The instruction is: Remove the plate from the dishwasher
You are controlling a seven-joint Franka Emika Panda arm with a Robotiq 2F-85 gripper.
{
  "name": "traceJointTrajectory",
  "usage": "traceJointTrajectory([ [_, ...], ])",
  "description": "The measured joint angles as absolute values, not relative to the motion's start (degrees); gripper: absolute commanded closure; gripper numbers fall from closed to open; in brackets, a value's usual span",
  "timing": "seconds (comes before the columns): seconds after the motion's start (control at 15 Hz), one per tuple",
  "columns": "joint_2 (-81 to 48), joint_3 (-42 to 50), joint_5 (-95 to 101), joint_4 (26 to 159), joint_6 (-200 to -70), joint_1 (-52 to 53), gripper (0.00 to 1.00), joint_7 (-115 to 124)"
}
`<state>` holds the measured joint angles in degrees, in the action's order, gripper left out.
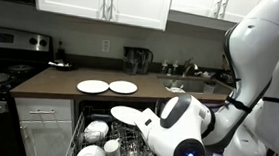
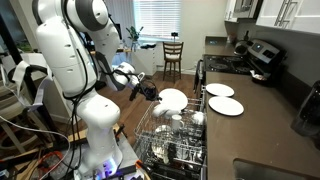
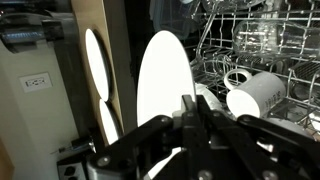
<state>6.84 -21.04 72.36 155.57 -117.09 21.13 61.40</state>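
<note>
**While Pinched at Its Rim, the plate (image 2: 172,99) Hangs Above the rack (image 2: 180,125)**

Where the arm (image 2: 60,50) reaches in from the left of an exterior view, the gripper (image 2: 150,92) is clamped on the plate's near edge, jaws almost together with only the thin white rim between them. The plate hangs tilted just above the rack, the pulled-out grey wire basket of the open dishwasher (image 2: 172,160), which is packed with cups and bowls. Further right, two more white plates (image 2: 226,106) lie flat on the brown counter (image 2: 270,130), and a black stove (image 2: 252,60) stands beyond them.
</note>
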Motion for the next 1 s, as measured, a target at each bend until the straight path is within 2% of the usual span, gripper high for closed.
traceJointTrajectory([
  [0.73, 11.0, -13.8, 73.4, 159.3, -117.0, 16.9, 0.98, 61.4],
  [0.8, 11.2, -13.5, 74.0, 159.2, -117.0, 16.6, 0.94, 61.4],
  [1.0, 11.4, -13.1, 74.8, 159.0, -117.0, 16.5, 0.94, 61.4],
])
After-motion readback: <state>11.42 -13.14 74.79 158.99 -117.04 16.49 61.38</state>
